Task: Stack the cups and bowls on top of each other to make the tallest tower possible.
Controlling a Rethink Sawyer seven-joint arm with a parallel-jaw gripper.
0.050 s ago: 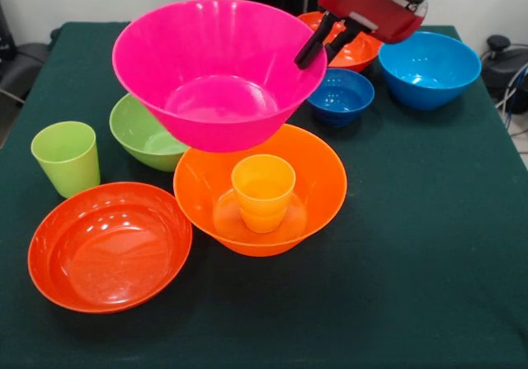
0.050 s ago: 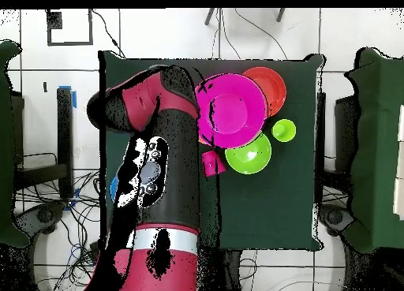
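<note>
My gripper (image 1: 320,45) is shut on the right rim of the big pink bowl (image 1: 219,72) and holds it tilted in the air. Just below and in front of it the big orange bowl (image 1: 326,179) stands on the table with the yellow-orange cup (image 1: 263,191) upright inside. The overhead view shows the pink bowl (image 2: 231,110) beside the arm, covering the orange bowl. A small red-pink cup (image 2: 211,163) shows there next to the green bowl (image 2: 248,154); the front view does not show it.
A green bowl (image 1: 140,134) and a lime green cup (image 1: 66,156) stand at the left, with a shallow red-orange bowl (image 1: 107,245) in front of them. Behind the gripper sit another red-orange bowl (image 1: 359,51), a small dark blue bowl (image 1: 340,96) and a light blue bowl (image 1: 429,68).
</note>
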